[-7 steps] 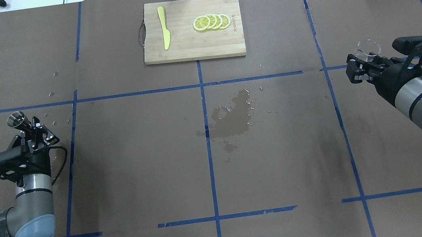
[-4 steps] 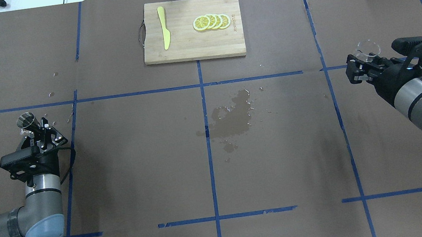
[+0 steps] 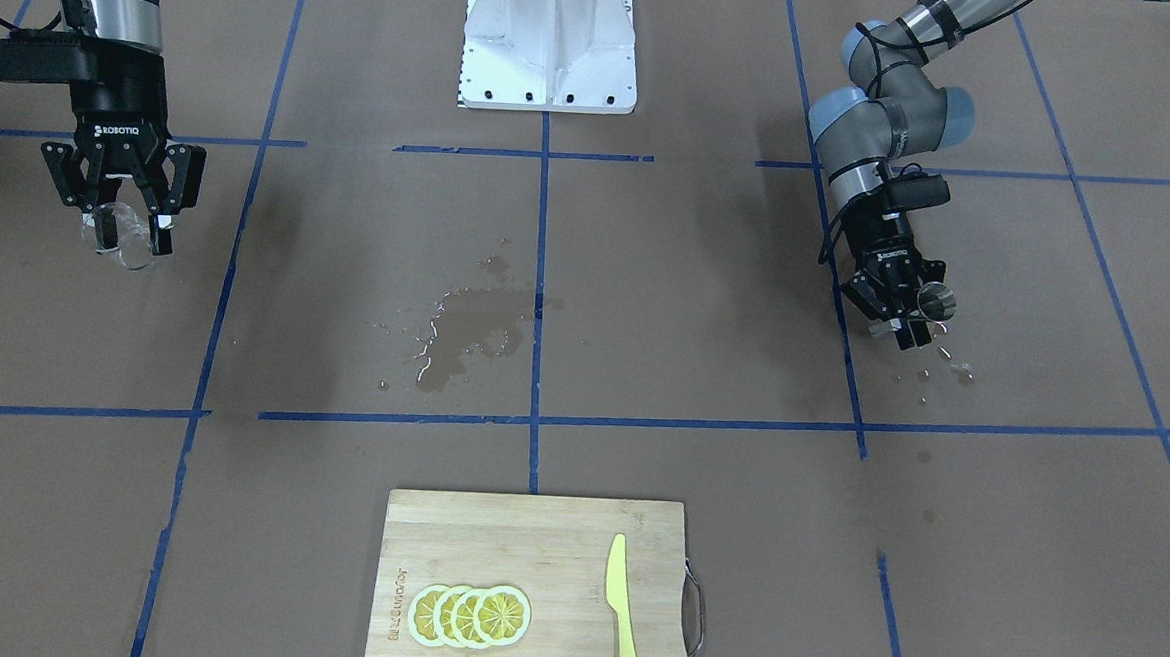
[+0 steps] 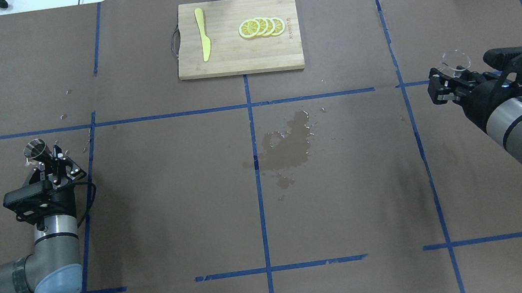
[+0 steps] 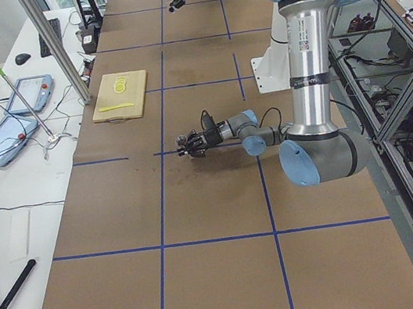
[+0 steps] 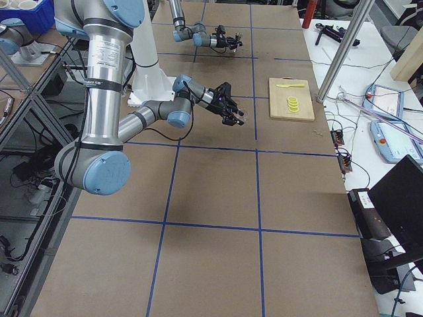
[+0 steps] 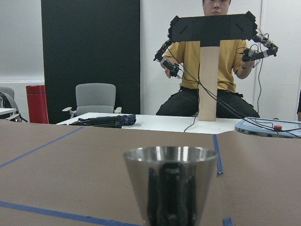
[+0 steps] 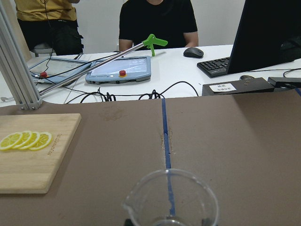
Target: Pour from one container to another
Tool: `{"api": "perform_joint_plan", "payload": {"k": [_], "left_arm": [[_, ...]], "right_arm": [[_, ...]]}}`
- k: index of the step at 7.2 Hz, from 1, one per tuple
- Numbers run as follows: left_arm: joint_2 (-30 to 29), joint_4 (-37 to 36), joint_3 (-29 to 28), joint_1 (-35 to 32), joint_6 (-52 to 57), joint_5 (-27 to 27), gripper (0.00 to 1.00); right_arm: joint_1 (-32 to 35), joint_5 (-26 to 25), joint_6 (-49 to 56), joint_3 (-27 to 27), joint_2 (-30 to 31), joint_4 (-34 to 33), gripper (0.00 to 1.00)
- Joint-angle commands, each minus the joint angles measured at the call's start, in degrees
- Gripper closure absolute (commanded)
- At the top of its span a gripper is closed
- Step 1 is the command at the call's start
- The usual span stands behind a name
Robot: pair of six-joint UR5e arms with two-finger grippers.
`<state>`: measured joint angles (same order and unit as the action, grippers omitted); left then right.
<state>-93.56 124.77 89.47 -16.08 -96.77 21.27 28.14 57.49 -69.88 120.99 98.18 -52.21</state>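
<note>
**Steel cup (image 4: 36,149) and glass beaker (image 8: 170,197): spill risk ahead**

We are seeing the left end effector (image 3: 911,321) pinching the steel cup at one end of the bench (image 4: 172,203). The right end effector (image 3: 131,237) is clamping the glass beaker at the other end, well apart. We are judging that a fast swing inward or misaligned rims could slop liquid. A wet patch (image 4: 291,145) is already showing mid-bench. We cannot tell what the cup holds.

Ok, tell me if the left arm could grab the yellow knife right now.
Probably not: the left gripper is shut on the metal cup, so it has no free jaws. Nothing visibly blocks the path to the knife.
</note>
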Motion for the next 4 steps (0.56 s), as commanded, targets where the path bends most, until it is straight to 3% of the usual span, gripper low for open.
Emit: {"api": "perform_joint_plan", "payload": {"k": [1,4], "left_arm": [[0.0,-0.1,0.2,0.0,0.0,0.0,0.75],[0.0,0.0,0.2,0.0,0.0,0.0,0.71]], "right_arm": [[-2.1,-2.4,-3.2,-0.1,2.4,1.6,1.00],[-7.3,-9.1,-6.1,-3.3,5.0,6.1,1.00]]}}
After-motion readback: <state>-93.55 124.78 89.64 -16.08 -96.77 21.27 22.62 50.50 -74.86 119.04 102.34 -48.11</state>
